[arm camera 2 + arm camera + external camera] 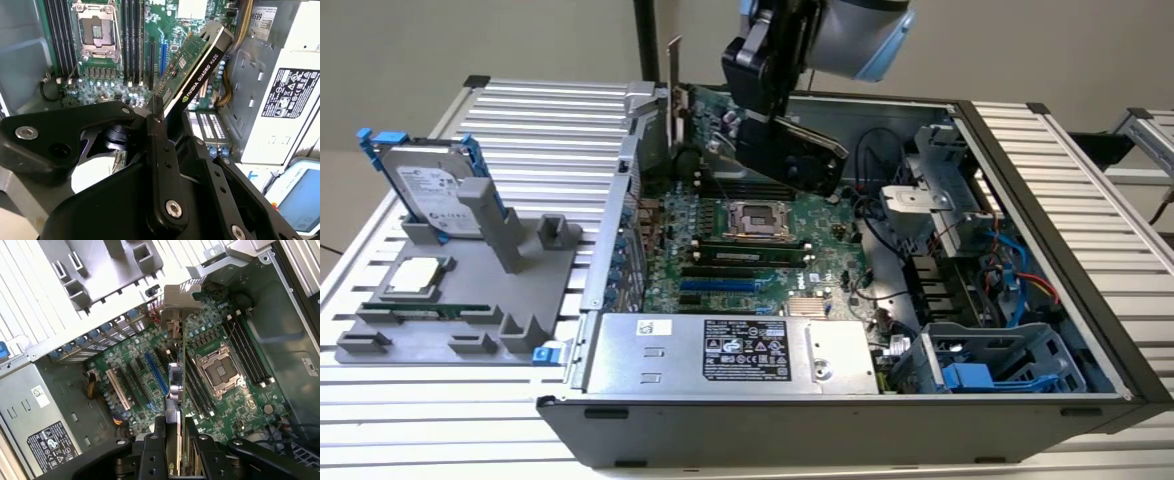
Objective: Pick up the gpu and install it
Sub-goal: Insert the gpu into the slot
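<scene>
gpu [710, 108]: hung in the air over the open computer case [1067, 235], standing on its long edge. In the exterior view its line sloped down from the silver end bracket [675, 85] toward the exterior view's right.
Gripper [767, 118]: clamped on the gpu, with one of the fingers [160, 432] on each flat face. It gripped the upper edge between the bracket end and the black far end.
Bracket end: rose above the case rim beside the rear wall, and was not seated.
Below the card: the motherboard [767, 255]. In the first wrist view the gpu [176, 385] lay edge-on between the blue slot [156, 371] and the CPU socket [220, 372], apart from both.
Far end: in the second wrist view the gpu [195, 62] pointed out over the board, near the power supply [295, 90].
Open room: bare board lay around the socket. The power supply boxed in the near side, and the drive cage [1001, 350] and cables crowded the exterior view's right.
Arm [854, 30]: came in from above, with its dark wrist pointing steeply down into the case.
Outside the case: a grey fixture [467, 300] stood well apart on the exterior view's left, carrying a hard drive [434, 190] and a memory stick [427, 310].
</scene>
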### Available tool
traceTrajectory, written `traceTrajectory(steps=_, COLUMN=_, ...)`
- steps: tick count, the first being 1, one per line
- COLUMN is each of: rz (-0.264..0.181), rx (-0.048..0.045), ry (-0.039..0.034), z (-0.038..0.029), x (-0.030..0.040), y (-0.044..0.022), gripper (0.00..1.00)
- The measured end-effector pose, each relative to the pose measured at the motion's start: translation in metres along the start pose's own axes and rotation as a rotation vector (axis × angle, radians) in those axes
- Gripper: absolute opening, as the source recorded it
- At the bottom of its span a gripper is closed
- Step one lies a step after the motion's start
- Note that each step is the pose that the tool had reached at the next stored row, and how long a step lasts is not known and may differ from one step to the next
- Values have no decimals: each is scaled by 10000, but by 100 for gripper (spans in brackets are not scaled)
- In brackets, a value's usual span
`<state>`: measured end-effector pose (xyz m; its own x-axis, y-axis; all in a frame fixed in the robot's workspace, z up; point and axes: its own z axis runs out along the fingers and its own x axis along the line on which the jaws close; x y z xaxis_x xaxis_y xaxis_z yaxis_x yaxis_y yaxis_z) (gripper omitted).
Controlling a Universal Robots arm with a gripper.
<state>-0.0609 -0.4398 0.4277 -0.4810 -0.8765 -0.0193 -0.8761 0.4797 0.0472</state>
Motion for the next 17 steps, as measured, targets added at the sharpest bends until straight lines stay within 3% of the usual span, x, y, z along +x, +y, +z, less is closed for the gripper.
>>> traceTrajectory(steps=17, rz=-1555, rx=-30, ry=74, z=0, x=0, y=0, gripper=0)
